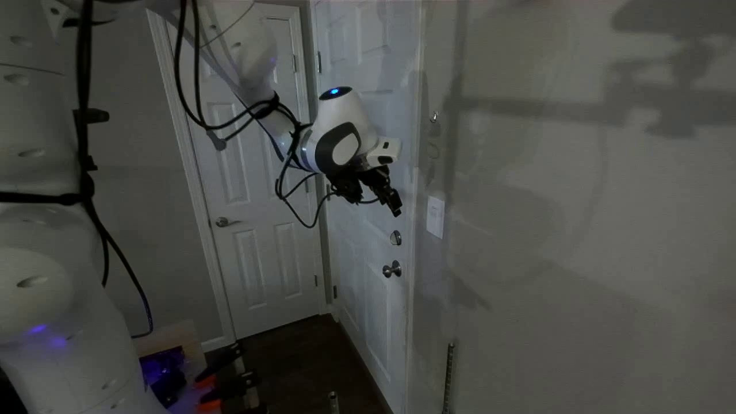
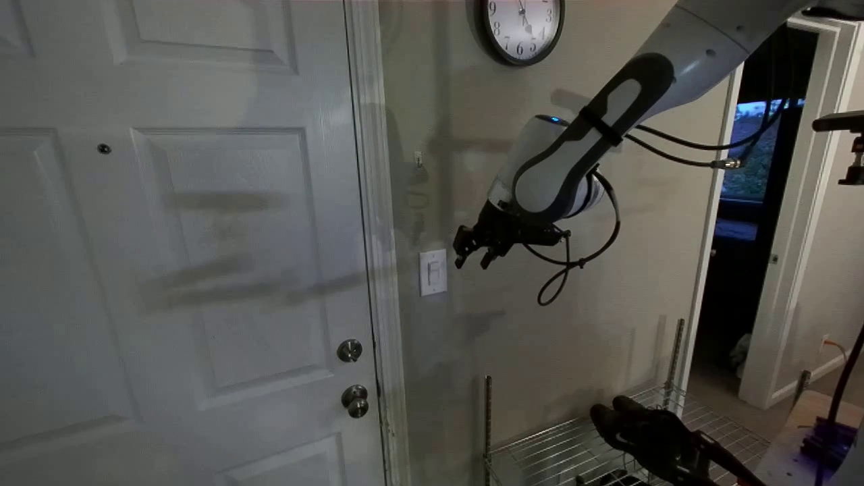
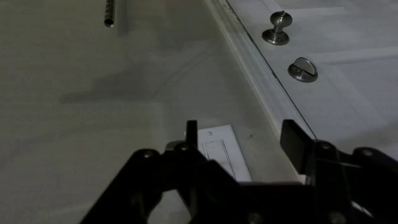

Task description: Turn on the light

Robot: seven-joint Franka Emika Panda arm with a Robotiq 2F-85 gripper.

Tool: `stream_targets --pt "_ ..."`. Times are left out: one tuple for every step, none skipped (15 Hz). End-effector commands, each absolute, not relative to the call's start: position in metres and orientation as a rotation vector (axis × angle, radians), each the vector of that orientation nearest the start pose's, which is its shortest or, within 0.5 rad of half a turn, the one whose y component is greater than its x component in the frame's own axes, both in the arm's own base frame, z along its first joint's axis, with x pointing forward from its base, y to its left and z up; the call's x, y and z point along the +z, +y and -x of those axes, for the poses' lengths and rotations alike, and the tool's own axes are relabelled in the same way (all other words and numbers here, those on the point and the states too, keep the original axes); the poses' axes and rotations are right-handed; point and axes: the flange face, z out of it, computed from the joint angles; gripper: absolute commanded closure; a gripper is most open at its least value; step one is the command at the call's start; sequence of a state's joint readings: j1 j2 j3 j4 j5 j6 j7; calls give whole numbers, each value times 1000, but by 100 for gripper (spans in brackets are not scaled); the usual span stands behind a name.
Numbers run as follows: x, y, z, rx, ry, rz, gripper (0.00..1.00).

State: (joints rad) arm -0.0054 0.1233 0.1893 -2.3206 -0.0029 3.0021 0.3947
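Note:
The light switch is a white upright wall plate with a wide rocker. It shows in both exterior views (image 1: pixel 435 217) (image 2: pixel 433 273) and in the wrist view (image 3: pixel 217 151). No lamp is in view. My black gripper (image 2: pixel 472 260) is open and empty. In that exterior view it hangs to the right of the plate and slightly above its middle. It also shows in an exterior view (image 1: pixel 376 202) and in the wrist view (image 3: pixel 241 133). There the plate lies behind the left finger, which hides its lower left part. The gripper appears apart from the plate.
A white door (image 2: pixel 223 256) with a knob (image 2: pixel 355 401) and deadbolt (image 2: pixel 349 350) stands beside the switch, with trim (image 3: pixel 255 74) between. A clock (image 2: pixel 523 30) hangs above. A wire shelf (image 2: pixel 540 449) with metal posts and black objects (image 2: pixel 648 432) is below. Loose cables (image 2: pixel 560 270) hang from my arm.

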Motion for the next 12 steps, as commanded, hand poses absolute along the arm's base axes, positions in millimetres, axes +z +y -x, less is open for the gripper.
stream_targets --pt "338 101 -576 -825 363 2813 59" --pt "336 99 -583 -848 378 2805 66" --pt "333 98 -588 -870 386 2799 73" --pt "331 97 -593 -885 399 2793 80" --pt "329 97 -598 -901 407 2787 85" --pt "327 98 -603 -916 414 2782 91" --pt "325 98 -608 -934 423 2777 95" --pt "323 99 -612 -951 429 2772 97" --pt "321 101 -617 -965 436 2768 99" --pt "319 103 -622 -975 445 2765 100" --pt "318 106 -626 -987 453 2763 100" --pt "315 109 -631 -993 459 2765 97"
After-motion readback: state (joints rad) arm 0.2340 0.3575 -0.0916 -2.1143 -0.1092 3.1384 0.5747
